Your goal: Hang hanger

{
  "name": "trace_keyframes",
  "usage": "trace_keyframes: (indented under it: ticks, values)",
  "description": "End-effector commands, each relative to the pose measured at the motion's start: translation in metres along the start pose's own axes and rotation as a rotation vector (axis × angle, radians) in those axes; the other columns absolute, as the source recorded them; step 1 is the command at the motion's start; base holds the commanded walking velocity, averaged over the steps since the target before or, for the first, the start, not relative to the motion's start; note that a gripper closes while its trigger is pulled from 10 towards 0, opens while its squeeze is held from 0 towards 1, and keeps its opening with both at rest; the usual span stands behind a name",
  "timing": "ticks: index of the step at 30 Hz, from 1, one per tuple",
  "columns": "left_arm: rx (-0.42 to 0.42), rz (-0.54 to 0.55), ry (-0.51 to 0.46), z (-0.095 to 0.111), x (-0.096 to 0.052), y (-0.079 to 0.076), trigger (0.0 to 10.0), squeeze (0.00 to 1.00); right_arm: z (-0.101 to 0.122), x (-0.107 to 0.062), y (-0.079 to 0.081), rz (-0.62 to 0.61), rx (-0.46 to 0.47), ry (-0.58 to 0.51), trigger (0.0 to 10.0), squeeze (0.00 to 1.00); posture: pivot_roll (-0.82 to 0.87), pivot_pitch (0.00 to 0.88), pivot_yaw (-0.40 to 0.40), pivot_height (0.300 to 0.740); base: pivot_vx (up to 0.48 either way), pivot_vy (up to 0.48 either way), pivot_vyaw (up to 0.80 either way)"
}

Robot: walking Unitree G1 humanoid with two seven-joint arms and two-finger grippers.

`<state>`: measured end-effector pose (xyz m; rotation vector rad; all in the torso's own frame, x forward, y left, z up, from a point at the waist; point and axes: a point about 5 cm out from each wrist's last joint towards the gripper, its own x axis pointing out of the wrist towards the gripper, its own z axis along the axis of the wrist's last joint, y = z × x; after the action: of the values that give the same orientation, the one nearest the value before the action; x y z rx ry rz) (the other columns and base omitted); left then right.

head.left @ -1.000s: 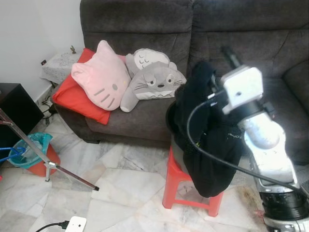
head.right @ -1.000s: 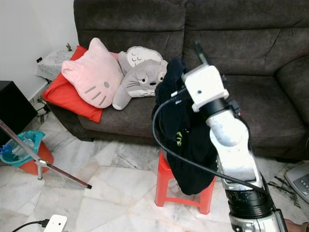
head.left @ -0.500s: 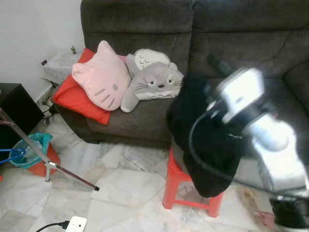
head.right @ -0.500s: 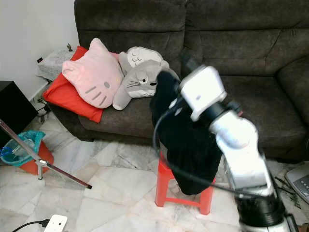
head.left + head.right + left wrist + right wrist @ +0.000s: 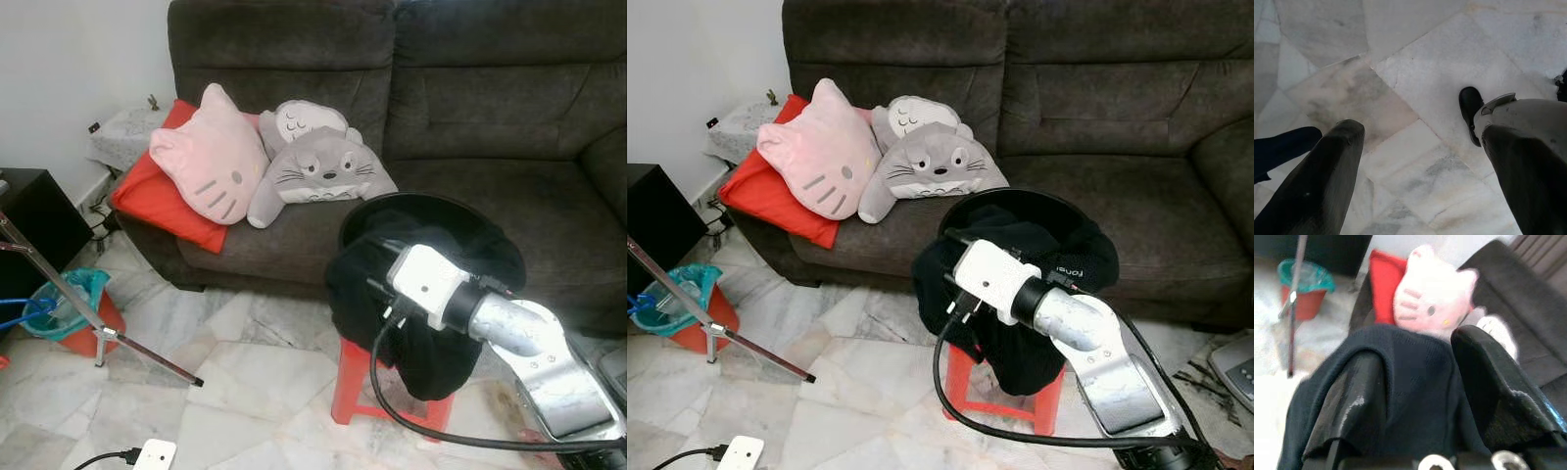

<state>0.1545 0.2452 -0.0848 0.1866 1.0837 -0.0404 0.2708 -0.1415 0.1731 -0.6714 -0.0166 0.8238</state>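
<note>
The right gripper, fingers open around the black garment, has swung down from mid-frame to low centre over the red stool, so hanging seems far off; the left gripper hangs spread above the floor.

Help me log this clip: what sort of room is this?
Most likely a home living room: a dark sofa with character cushions, marble floor tiles, and a red plastic stool holding a black garment.

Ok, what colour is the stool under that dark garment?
Red-orange plastic stool, clearest in the left eye view, beneath the black garment.
</note>
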Motion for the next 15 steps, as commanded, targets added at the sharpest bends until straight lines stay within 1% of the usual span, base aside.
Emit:
trace_keyframes:
  ticks: [1, 4, 5, 6, 7, 8, 11, 15]
  values:
    - [0.028, 0.009, 0.016, -0.003, -0.001, 0.006, 10.0, 0.00, -0.009, 0.001, 0.012, 0.073, 0.016, 0.050, 10.0, 0.00, -0.07, 0.000, 0.102, 0.740, 0.000, 0.000, 0.00]
    - [0.029, 0.009, 0.018, -0.003, -0.001, 0.006, 10.0, 0.00, -0.020, -0.001, 0.019, 0.116, -0.009, 0.122, 10.0, 0.00, -0.07, 0.000, 0.101, 0.740, 0.000, 0.000, 0.00]
    - [0.031, 0.008, 0.019, -0.003, -0.001, 0.006, 10.0, 0.00, -0.028, -0.003, 0.022, 0.140, -0.028, 0.178, 10.0, 0.00, -0.07, 0.000, 0.102, 0.740, 0.000, 0.000, 0.00]
    - [0.031, 0.008, 0.019, -0.003, -0.001, 0.006, 10.0, 0.00, -0.028, -0.003, 0.022, 0.140, -0.028, 0.178, 10.0, 0.00, -0.07, 0.000, 0.102, 0.740, 0.000, 0.000, 0.00]
    - [0.033, 0.007, 0.020, -0.003, -0.001, 0.006, 10.0, 0.00, -0.036, -0.005, 0.025, 0.162, -0.066, 0.234, 10.0, 0.00, -0.07, 0.000, 0.102, 0.740, 0.000, 0.000, 0.00]
    - [0.033, 0.006, 0.021, -0.003, -0.001, 0.006, 10.0, 0.00, -0.039, -0.006, 0.025, 0.159, -0.080, 0.252, 10.0, 0.00, -0.07, 0.000, 0.101, 0.740, 0.000, 0.000, 0.00]
    - [0.034, 0.005, 0.022, -0.003, -0.001, 0.006, 10.0, 0.00, -0.043, -0.006, 0.025, 0.158, -0.085, 0.270, 10.0, 0.00, -0.07, 0.000, 0.101, 0.740, 0.000, 0.000, 0.00]
    - [0.035, 0.005, 0.023, -0.003, -0.001, 0.006, 10.0, 0.00, -0.038, -0.006, 0.026, 0.170, -0.070, 0.252, 10.0, 0.00, -0.07, 0.000, 0.102, 0.740, 0.000, 0.000, 0.00]
